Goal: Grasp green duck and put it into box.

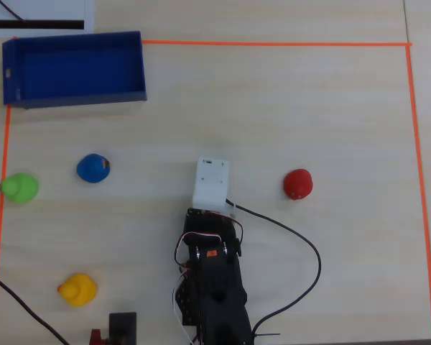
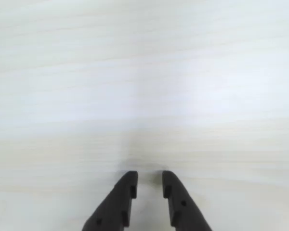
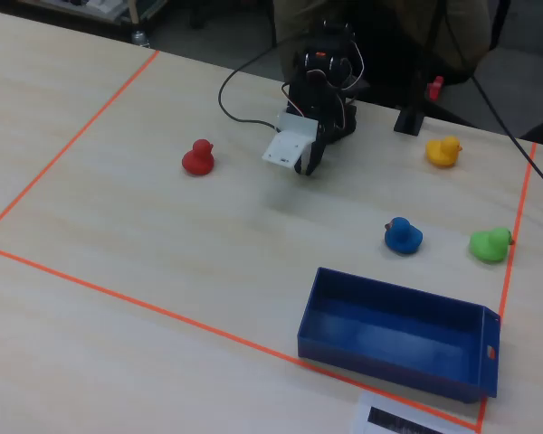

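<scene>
The green duck [image 1: 19,187] sits at the left edge of the overhead view, just beside the orange tape, below the box [image 1: 72,68]. It looks light, smooth and rounded; I would take it across the body. I count four ducks, one of each colour. My gripper [image 2: 149,185] holds nothing, jaws slightly apart.

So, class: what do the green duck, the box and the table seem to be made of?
Green duck: probably soft plastic or rubber, judging by its smooth, rounded, evenly coloured body.
Box: likely rigid plastic, with thin, straight, uniformly blue walls.
Table: pale wood or wood-look laminate, with faint grain lines and a matte finish.
</scene>
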Robot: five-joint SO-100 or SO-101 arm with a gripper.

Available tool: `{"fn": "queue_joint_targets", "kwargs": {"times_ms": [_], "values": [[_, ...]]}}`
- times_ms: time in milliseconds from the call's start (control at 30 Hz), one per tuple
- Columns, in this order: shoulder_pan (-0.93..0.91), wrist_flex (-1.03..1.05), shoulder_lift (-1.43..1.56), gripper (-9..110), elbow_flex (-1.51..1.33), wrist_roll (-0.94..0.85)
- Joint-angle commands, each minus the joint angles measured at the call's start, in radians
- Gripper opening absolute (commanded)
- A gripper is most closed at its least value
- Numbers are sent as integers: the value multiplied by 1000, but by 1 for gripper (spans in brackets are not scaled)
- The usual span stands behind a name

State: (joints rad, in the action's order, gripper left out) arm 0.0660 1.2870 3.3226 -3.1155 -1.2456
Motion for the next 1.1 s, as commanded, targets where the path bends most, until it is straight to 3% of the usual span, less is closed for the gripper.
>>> {"fn": "queue_joint_targets", "kwargs": {"times_ms": [0, 900, 1067], "values": [[3, 20, -11, 4, 5, 5], [32, 20, -11, 4, 5, 3], [18, -57, -12, 1, 20, -51]]}}
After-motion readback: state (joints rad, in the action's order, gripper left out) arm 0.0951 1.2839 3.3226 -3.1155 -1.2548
